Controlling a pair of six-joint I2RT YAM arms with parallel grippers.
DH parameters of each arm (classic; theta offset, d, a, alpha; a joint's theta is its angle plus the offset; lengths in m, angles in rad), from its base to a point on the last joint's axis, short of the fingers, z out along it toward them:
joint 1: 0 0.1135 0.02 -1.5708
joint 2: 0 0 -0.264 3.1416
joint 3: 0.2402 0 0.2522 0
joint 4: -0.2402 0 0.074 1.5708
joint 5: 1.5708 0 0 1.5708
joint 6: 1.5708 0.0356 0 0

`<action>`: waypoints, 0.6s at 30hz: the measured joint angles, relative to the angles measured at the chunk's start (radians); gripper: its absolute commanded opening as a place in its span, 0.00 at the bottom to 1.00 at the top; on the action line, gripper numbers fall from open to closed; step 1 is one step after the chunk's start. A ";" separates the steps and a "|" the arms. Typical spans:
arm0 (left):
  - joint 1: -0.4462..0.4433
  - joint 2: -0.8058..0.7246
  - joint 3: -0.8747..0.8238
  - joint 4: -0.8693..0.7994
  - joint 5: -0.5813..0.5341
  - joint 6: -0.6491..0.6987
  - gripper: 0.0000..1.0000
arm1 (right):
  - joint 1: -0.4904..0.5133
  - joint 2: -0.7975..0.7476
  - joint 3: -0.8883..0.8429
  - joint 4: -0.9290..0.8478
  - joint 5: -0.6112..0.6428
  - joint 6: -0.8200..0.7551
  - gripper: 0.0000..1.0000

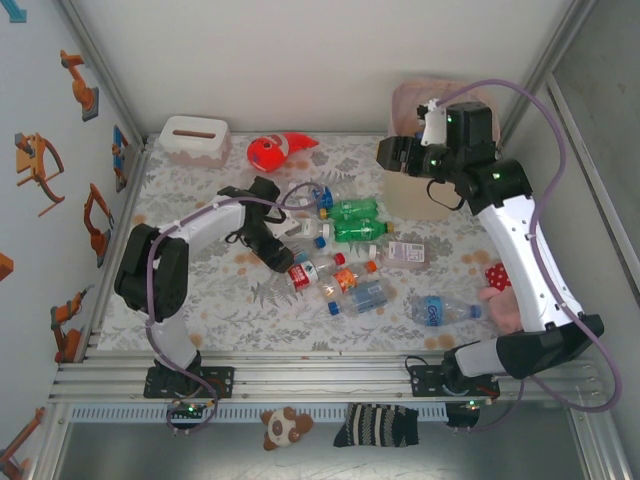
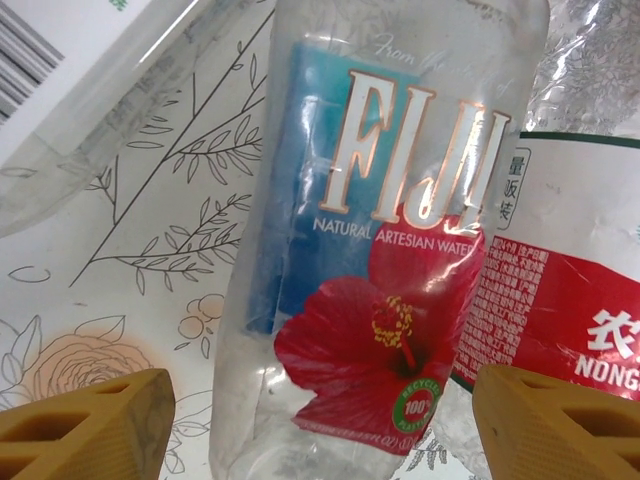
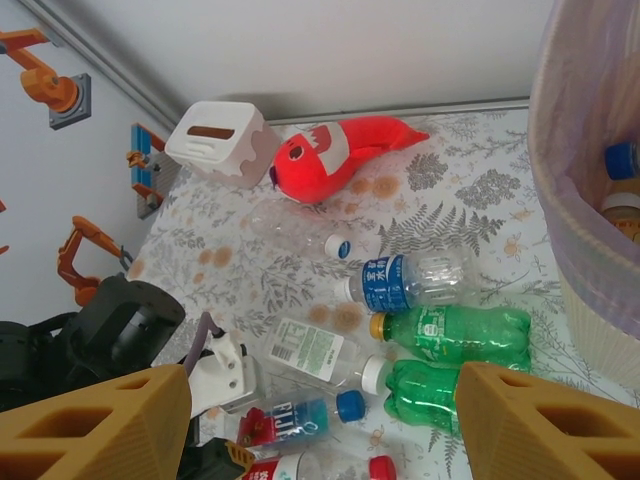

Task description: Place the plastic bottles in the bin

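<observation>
A: Floral-print table cover. Left gripper is hovering, fingers apart, clamping nothing.

B: Clear plastic bottle with blue-and-red hibiscus label is lying directly beneath it, between the fingers. Its long axis is running straight ahead, crossing their closing line. Cap end: cannot tell. Right gripper, also apart, is hanging by the tall beige bin.

Bright, even light left only soft shadows on the table. Glare streaked the Fiji bottle up close.
</observation>
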 measured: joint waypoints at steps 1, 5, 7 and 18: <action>-0.003 0.004 0.001 0.000 0.000 0.000 0.77 | 0.000 -0.001 -0.005 0.002 0.000 0.000 0.70; -0.013 0.029 0.008 -0.004 -0.001 0.000 0.75 | 0.000 -0.001 -0.016 0.008 0.008 0.000 0.70; -0.018 0.041 0.010 -0.005 -0.002 0.000 0.74 | 0.000 -0.001 -0.021 0.010 0.010 0.000 0.70; -0.037 0.067 0.013 -0.013 -0.019 -0.003 0.62 | 0.000 -0.003 -0.038 0.020 0.011 0.000 0.70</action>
